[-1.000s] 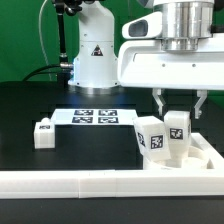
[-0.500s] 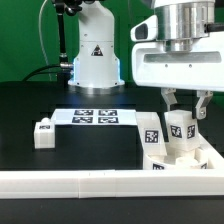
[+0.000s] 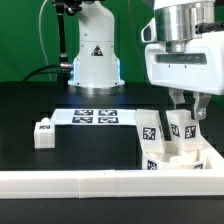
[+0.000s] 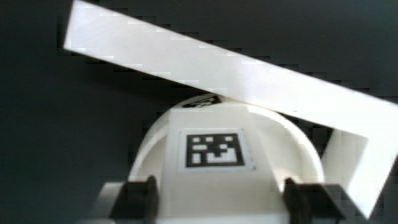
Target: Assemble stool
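My gripper (image 3: 186, 106) is at the exterior view's right, shut on an upright white stool leg (image 3: 180, 130) with a square tag. In the wrist view that leg (image 4: 214, 150) fills the space between my two dark fingers (image 4: 135, 202). A second tagged leg (image 3: 150, 130) stands just to its left. Both stand on the low white seat (image 3: 172, 160), which lies against the corner of the white L-shaped rail (image 3: 100, 182). A third leg (image 3: 42, 133) lies alone on the black table at the exterior view's left.
The marker board (image 3: 95, 117) lies flat mid-table. The arm's white base (image 3: 95, 55) stands behind it. The rail runs along the front edge and up the right side; in the wrist view it (image 4: 231, 70) crosses just beyond the held leg.
My gripper has shifted to the exterior view's right with the leg in it. The second leg beside it now stands straighter and a little further left.
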`<state>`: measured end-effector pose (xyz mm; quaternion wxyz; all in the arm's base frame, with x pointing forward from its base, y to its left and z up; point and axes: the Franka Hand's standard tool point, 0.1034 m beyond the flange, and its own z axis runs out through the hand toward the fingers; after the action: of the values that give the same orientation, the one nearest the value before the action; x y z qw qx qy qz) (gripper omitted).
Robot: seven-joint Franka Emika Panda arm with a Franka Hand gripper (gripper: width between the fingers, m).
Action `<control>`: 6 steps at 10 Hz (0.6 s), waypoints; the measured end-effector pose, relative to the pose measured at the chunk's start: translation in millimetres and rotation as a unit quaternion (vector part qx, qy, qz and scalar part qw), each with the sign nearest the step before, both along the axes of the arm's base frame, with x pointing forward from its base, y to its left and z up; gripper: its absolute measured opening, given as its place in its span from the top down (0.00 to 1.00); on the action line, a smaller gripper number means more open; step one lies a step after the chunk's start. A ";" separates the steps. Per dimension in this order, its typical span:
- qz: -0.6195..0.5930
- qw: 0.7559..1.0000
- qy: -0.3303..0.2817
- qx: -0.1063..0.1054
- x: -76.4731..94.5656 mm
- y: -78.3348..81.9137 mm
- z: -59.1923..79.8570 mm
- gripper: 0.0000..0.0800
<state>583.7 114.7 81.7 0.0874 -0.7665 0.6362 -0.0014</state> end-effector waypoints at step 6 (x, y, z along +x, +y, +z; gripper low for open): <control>-0.040 0.999 0.010 0.007 0.6 -0.3 0.8 0.27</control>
<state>584.3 114.5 82.4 0.0861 -0.7397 0.6674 0.0071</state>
